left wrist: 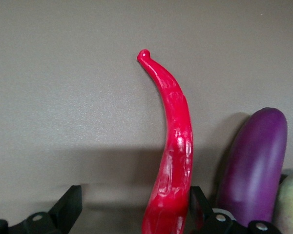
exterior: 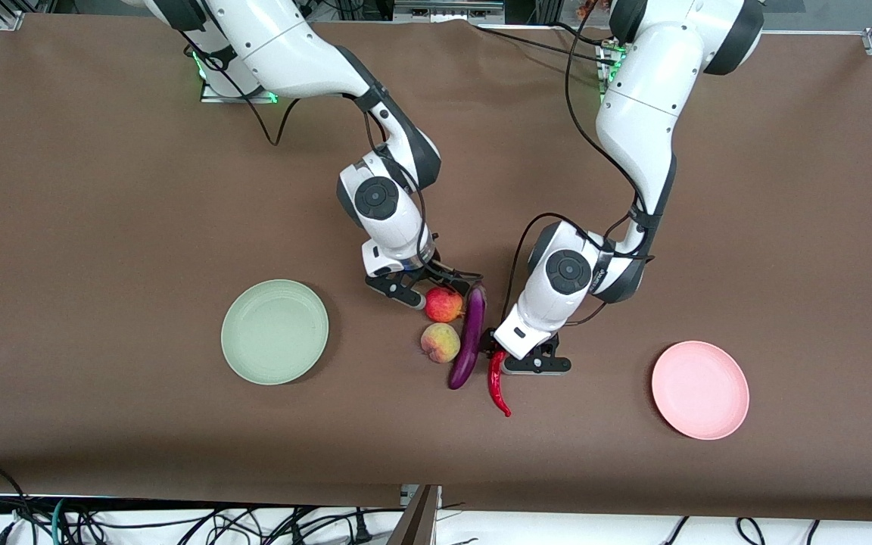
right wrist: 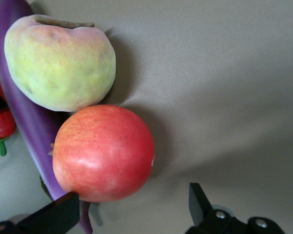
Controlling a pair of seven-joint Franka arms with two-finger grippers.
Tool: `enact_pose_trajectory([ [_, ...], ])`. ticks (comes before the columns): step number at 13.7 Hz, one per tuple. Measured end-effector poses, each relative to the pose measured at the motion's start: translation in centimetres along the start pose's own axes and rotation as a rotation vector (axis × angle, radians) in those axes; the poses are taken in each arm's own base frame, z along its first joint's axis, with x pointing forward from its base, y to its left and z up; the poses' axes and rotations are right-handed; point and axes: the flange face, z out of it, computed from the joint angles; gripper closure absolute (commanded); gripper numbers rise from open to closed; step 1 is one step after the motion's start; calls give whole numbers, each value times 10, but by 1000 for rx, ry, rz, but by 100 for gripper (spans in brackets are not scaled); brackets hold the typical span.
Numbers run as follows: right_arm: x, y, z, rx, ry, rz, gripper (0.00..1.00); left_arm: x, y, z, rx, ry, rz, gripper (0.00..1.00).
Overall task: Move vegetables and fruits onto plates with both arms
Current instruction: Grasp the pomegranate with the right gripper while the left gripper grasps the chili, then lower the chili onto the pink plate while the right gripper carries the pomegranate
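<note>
The purple eggplant lies mid-table, with the red apple-like fruit and the peach beside it toward the right arm's end. The red chili lies beside it toward the left arm's end. My left gripper is open and low over the chili's stem end. In the left wrist view the chili sits between the fingers, close to one. My right gripper is open and low beside the apple, which touches one finger. The green plate and pink plate hold nothing.
The brown table spreads wide around the cluster. The green plate lies toward the right arm's end, the pink plate toward the left arm's end. The eggplant lies close beside the left gripper. The peach touches the apple.
</note>
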Motion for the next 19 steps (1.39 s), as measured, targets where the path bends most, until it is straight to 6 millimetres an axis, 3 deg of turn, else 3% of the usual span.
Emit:
enact_pose_trajectory([
  [2,0,-2,0,9,4,37,0,1,-2,2,1,6,0,78],
  [4,-2,-9,-6,24,6,97,0,3,-5,1,4,12,-2,99],
  [6,-5,-16,-13,34,6,125,0,6,-7,-1,5,20,-5,100],
  [8,-7,-18,-18,30,4,129,0,22,-19,-11,3,53,-23,99],
  [9,-6,-18,-20,32,6,131,0,37,-35,-21,4,75,-43,99],
  [11,-4,-18,-21,31,11,130,0,67,-86,-40,20,98,-37,93],
  [14,-4,-16,-16,11,44,79,0,99,-195,-60,21,56,-43,93],
  [16,-4,-14,-7,12,61,62,0,110,-254,-70,1,43,-23,94],
  [17,-3,-14,-3,33,70,60,0,111,-273,-73,2,32,-6,94],
  [19,-4,-14,2,60,82,59,0,110,-290,-75,6,8,32,90],
])
